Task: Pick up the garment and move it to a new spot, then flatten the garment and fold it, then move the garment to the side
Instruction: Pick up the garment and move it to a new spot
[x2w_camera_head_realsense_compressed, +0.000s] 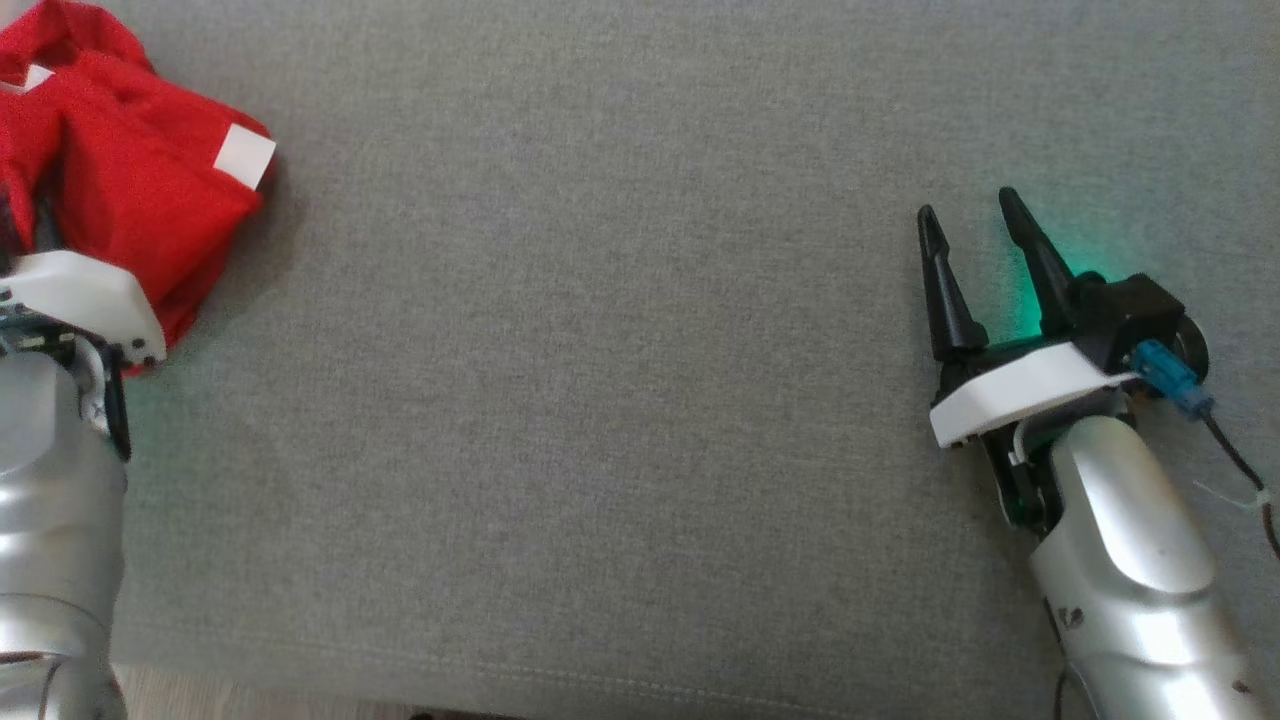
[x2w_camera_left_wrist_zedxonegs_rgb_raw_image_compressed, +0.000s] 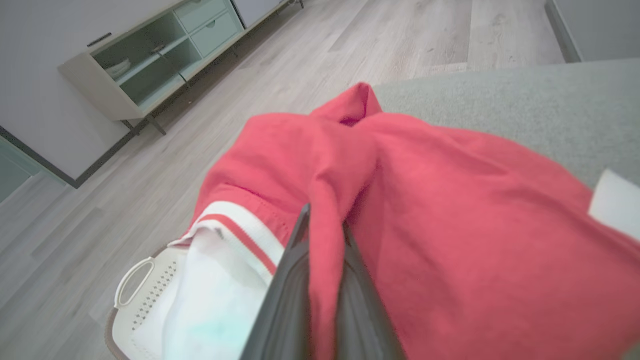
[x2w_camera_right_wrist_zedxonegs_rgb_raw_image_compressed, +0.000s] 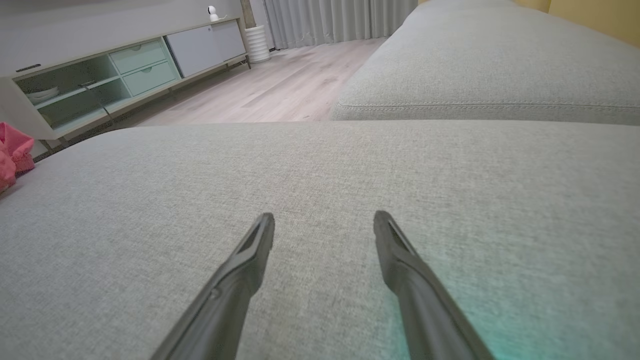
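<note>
The garment (x2w_camera_head_realsense_compressed: 130, 170) is a red bundle with a white label, lying at the far left edge of the grey sofa cushion (x2w_camera_head_realsense_compressed: 620, 380). In the left wrist view a fold of the garment (x2w_camera_left_wrist_zedxonegs_rgb_raw_image_compressed: 450, 210) runs between the two dark fingers of my left gripper (x2w_camera_left_wrist_zedxonegs_rgb_raw_image_compressed: 325, 225), which is shut on it. From the head, the cloth hides those fingers behind the white housing (x2w_camera_head_realsense_compressed: 80, 295). My right gripper (x2w_camera_head_realsense_compressed: 966, 202) rests open on bare cushion far to the right, nothing between its fingers (x2w_camera_right_wrist_zedxonegs_rgb_raw_image_compressed: 250, 260). A corner of the garment (x2w_camera_right_wrist_zedxonegs_rgb_raw_image_compressed: 12, 150) shows at the left of the right wrist view.
A white laundry basket (x2w_camera_left_wrist_zedxonegs_rgb_raw_image_compressed: 145, 300) holding pale cloth stands on the wooden floor (x2w_camera_left_wrist_zedxonegs_rgb_raw_image_compressed: 400, 40) just past the cushion's left edge. A pale sideboard (x2w_camera_right_wrist_zedxonegs_rgb_raw_image_compressed: 100, 75) lines the wall. A second sofa cushion (x2w_camera_right_wrist_zedxonegs_rgb_raw_image_compressed: 500, 65) lies beyond. The cushion's front seam (x2w_camera_head_realsense_compressed: 500, 680) runs along the bottom.
</note>
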